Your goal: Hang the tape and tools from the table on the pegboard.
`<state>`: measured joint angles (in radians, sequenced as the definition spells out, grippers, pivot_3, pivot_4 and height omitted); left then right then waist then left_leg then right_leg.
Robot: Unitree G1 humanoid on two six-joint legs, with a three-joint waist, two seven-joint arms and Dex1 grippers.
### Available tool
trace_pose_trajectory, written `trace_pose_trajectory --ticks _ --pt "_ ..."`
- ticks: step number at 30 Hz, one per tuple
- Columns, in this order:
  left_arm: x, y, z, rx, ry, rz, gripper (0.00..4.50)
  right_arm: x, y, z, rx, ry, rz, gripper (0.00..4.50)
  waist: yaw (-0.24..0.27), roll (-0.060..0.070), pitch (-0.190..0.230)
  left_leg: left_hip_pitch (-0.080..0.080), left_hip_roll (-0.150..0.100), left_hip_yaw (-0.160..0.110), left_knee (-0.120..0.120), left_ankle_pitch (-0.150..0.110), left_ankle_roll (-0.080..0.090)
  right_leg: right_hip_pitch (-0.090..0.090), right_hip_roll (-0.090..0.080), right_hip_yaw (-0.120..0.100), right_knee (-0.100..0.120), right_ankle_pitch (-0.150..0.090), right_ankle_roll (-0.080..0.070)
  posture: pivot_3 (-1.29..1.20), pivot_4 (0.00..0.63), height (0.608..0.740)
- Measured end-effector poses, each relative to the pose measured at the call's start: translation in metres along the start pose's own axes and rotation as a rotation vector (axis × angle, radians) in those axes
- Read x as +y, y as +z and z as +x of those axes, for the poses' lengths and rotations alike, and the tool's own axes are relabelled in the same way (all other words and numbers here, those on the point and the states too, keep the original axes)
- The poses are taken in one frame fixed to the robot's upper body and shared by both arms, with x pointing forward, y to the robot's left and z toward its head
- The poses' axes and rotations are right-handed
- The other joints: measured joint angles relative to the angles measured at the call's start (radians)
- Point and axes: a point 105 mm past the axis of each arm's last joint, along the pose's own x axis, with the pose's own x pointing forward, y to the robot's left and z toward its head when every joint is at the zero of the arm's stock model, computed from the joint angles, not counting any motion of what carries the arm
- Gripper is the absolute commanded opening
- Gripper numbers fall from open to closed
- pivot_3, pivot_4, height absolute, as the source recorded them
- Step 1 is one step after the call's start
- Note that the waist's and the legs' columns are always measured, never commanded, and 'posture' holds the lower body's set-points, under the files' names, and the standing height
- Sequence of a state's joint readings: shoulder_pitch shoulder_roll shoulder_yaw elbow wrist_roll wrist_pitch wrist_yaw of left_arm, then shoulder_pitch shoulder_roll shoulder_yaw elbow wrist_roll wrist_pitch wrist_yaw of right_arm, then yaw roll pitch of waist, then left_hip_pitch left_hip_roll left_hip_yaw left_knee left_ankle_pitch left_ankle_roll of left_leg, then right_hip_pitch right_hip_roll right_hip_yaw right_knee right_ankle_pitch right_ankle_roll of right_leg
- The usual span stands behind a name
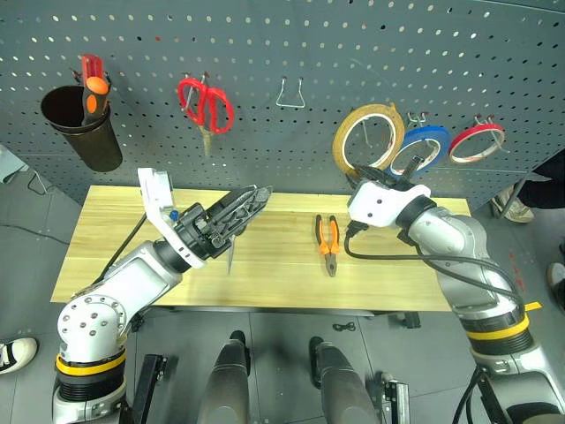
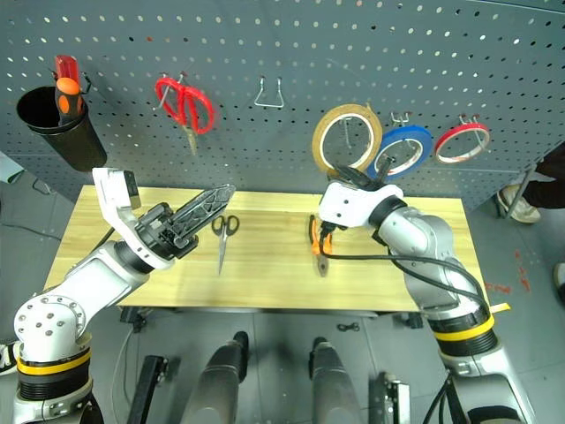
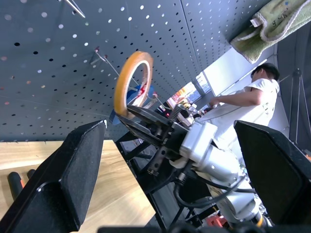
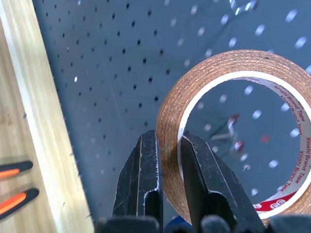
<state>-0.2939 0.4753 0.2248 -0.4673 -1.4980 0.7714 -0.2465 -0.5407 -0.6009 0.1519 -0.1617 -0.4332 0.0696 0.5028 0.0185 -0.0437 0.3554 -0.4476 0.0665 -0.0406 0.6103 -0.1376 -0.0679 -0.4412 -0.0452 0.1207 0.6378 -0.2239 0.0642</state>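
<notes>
My right gripper (image 4: 167, 141) is shut on the lower rim of the yellow-tan tape (image 1: 371, 108). It holds the ring upright in front of the dark grey pegboard (image 1: 309, 44), just left of a blue roll. A metal hook (image 4: 228, 131) shows through the ring's hole. The orange-and-black pliers (image 1: 328, 240) lie on the wooden table (image 1: 282, 287) below the tape. The small black scissors (image 2: 222, 231) lie left of the pliers. My left gripper (image 1: 256, 196) hovers open above the scissors, holding nothing.
A blue roll (image 1: 422, 146) and a red roll (image 1: 477, 140) hang right of the tape. Red-handled scissors (image 1: 206, 106), an empty hook (image 1: 290, 93) and a black cup (image 1: 84, 132) of orange-handled tools are also on the board. A person (image 3: 243, 102) stands beyond the table's right end.
</notes>
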Motion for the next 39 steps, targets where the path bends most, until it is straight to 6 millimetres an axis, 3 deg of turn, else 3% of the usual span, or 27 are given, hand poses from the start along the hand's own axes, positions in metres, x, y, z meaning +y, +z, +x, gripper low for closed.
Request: trace_pose_trajectory --ticks 2,10,12,16,20,23,28,33,39 --pt "0.000 0.000 0.000 -0.001 0.002 0.000 4.50 0.007 -0.007 0.002 0.024 0.029 0.059 1.25 0.001 0.000 0.000 0.000 0.000 0.000 0.000 0.000 0.000 0.000 0.000 0.000 0.001 0.000 0.000 0.16 0.299 0.740" --pt "0.002 0.001 0.001 -0.019 0.020 -0.007 4.50 0.013 -0.014 0.004 0.053 0.056 0.142 3.95 0.004 0.000 0.000 0.000 0.000 -0.001 0.000 0.000 0.000 0.000 0.000 0.000 0.001 0.000 0.000 0.15 0.311 0.740" --pt "0.002 0.000 -0.001 -0.006 0.018 0.001 4.50 0.016 -0.015 -0.002 0.058 0.058 0.141 4.45 0.008 0.000 0.000 0.000 0.000 -0.001 0.000 0.000 0.000 0.000 0.000 0.000 0.001 0.000 0.000 0.15 0.311 0.740" --pt "0.013 -0.014 -0.021 0.104 0.060 0.055 4.50 0.044 -0.023 -0.029 0.110 0.106 0.206 4.45 0.015 0.000 0.000 0.001 0.000 -0.001 -0.002 0.000 0.000 -0.001 0.000 -0.001 0.001 -0.001 -0.001 0.14 0.322 0.740" --pt "0.028 -0.037 -0.052 0.296 0.118 0.137 4.50 0.090 -0.014 -0.043 0.182 0.229 0.504 4.45 0.001 0.000 0.000 0.001 0.001 -0.001 -0.002 0.001 -0.001 -0.003 0.001 0.000 0.004 -0.003 -0.001 0.14 0.333 0.740" --pt "0.037 -0.054 -0.079 0.438 0.149 0.199 4.50 0.107 -0.002 -0.031 0.251 0.289 0.780 4.45 -0.013 0.000 0.000 0.002 0.002 0.000 -0.002 0.002 -0.002 -0.005 0.002 0.000 0.004 -0.006 -0.006 0.14 0.336 0.740" --pt "0.047 -0.053 -0.096 0.462 0.185 0.243 4.50 0.105 0.005 0.006 0.369 0.274 1.035 4.45 -0.009 0.000 0.000 -0.004 0.003 0.000 -0.003 0.004 -0.001 -0.013 0.002 0.000 0.005 -0.002 -0.009 0.17 0.345 0.740" --pt "0.049 -0.052 -0.103 0.457 0.216 0.251 4.50 0.119 -0.022 0.026 0.575 0.240 1.167 4.45 -0.001 0.000 0.000 -0.013 0.002 0.000 -0.003 0.009 0.002 -0.017 0.001 -0.001 0.004 0.003 -0.001 0.20 0.352 0.740" --pt "0.042 -0.051 -0.105 0.450 0.221 0.265 4.50 0.121 -0.055 0.044 0.695 0.178 1.150 4.45 -0.002 0.000 0.000 -0.013 0.003 0.000 -0.007 0.009 0.002 -0.019 0.002 -0.002 0.004 0.002 -0.003 0.22 0.355 0.740"
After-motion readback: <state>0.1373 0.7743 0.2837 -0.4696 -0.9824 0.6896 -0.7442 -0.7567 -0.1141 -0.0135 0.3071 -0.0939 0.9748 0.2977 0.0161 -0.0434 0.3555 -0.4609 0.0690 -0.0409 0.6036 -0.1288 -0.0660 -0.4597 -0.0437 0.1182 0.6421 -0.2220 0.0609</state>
